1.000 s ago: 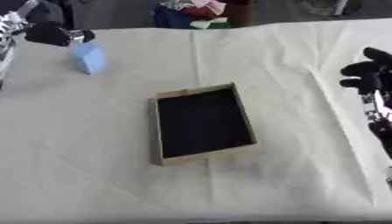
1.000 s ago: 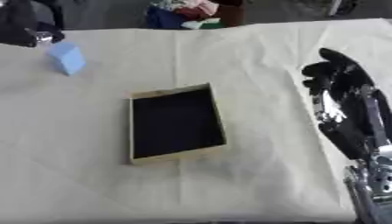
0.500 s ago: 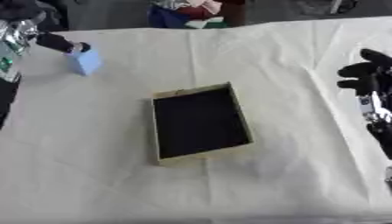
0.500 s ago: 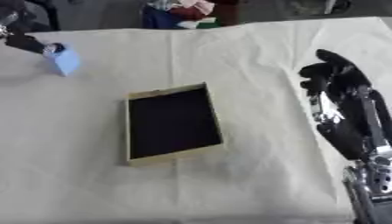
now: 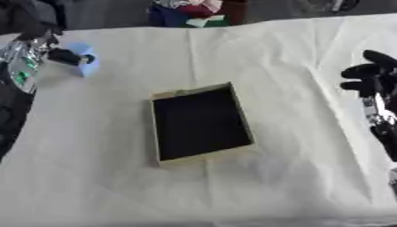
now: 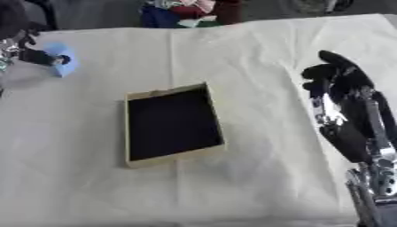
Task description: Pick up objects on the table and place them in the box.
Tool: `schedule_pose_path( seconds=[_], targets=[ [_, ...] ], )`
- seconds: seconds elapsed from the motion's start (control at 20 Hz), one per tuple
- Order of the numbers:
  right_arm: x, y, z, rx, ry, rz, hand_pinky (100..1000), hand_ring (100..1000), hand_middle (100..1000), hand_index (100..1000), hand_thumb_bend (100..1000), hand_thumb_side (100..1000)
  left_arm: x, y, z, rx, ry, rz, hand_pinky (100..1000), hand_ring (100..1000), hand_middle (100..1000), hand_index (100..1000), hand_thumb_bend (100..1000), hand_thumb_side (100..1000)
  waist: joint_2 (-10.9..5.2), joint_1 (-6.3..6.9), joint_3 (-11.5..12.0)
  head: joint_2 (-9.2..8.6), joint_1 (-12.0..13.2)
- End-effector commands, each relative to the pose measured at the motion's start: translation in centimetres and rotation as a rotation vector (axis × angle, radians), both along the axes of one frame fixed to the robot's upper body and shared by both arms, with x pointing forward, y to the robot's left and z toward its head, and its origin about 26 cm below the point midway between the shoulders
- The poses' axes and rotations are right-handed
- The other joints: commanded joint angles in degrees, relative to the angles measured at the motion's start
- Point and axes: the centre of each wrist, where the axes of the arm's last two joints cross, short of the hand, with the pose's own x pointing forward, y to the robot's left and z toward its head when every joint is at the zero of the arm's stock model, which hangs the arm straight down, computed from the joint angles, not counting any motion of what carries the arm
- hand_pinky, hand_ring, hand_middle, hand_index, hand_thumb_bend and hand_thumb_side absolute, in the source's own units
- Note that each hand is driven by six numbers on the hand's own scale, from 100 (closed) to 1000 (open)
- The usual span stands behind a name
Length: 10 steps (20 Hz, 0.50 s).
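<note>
Left hand (image 5: 66, 56) pinching the pale blue block (image 5: 85, 63) at the bench's far left (right hand (image 6: 341, 77) idle, fingers relaxed); might slip short of the box (image 5: 200, 123).

Cloth (image 5: 294, 75): cream, wrinkled, covers the whole table, runs under both hands and out to every edge in view. Crease lines run from the far edge toward the middle.

Clutter (image 5: 190, 11): pile beyond the far table edge, well past the left hand and off to its right; red, blue, green and white patches, can't make out items.

Floor behind it: dark grey.
</note>
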Motion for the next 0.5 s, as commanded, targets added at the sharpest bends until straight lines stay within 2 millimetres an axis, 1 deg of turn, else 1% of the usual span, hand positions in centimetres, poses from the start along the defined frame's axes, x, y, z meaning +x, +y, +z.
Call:
schedule_pose_path(
  seconds=[0.05,0.5],
  targets=[
    [-0.1,-0.1,0.9,-0.014,-0.031,0.008,701,744,655,876,100,528,0.1,0.6,1.7,0.002,-0.057,0.024,775,755,773,928,595,448,-0.71,0.09,0.00,0.27,-0.07],
    [0.0,-0.1,0.8,-0.012,-0.031,0.004,701,744,655,876,100,529,-0.1,1.0,0.1,-0.014,-0.002,0.032,774,747,757,912,569,452,-0.59,0.13,-0.16,0.27,-0.20]
  ],
)
